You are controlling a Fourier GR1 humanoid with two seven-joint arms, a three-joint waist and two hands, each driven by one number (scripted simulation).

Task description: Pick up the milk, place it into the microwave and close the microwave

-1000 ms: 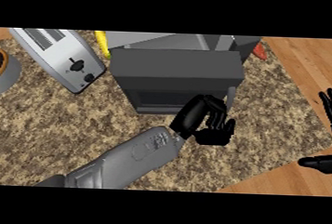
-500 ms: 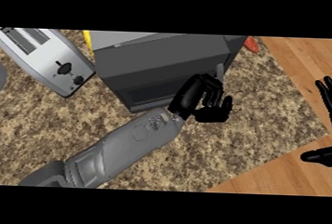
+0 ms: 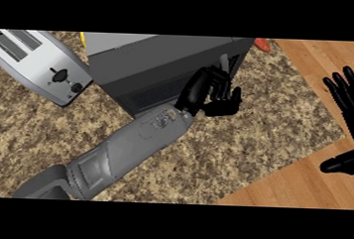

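Note:
The dark grey microwave (image 3: 160, 61) stands at the back of the counter with its door shut, its front facing me. My left hand (image 3: 212, 95) is half closed, fingers curled, and lies against the right part of the microwave's door near the handle (image 3: 224, 63). At the right edge my right hand (image 3: 349, 93) rests open with fingers up, thumb (image 3: 341, 162) showing lower down. No milk is visible in this view.
A silver toaster (image 3: 43, 64) sits left of the microwave. A small red thing (image 3: 262, 43) shows behind the microwave's right corner, and a yellow thing (image 3: 83, 37) behind its left. The granite counter (image 3: 267, 134) ends in a wooden floor (image 3: 314, 62) at right.
The view has shifted, so the microwave and toaster appear further left and down. My left hand has pushed forward along the microwave's door, which now sits flush and shut.

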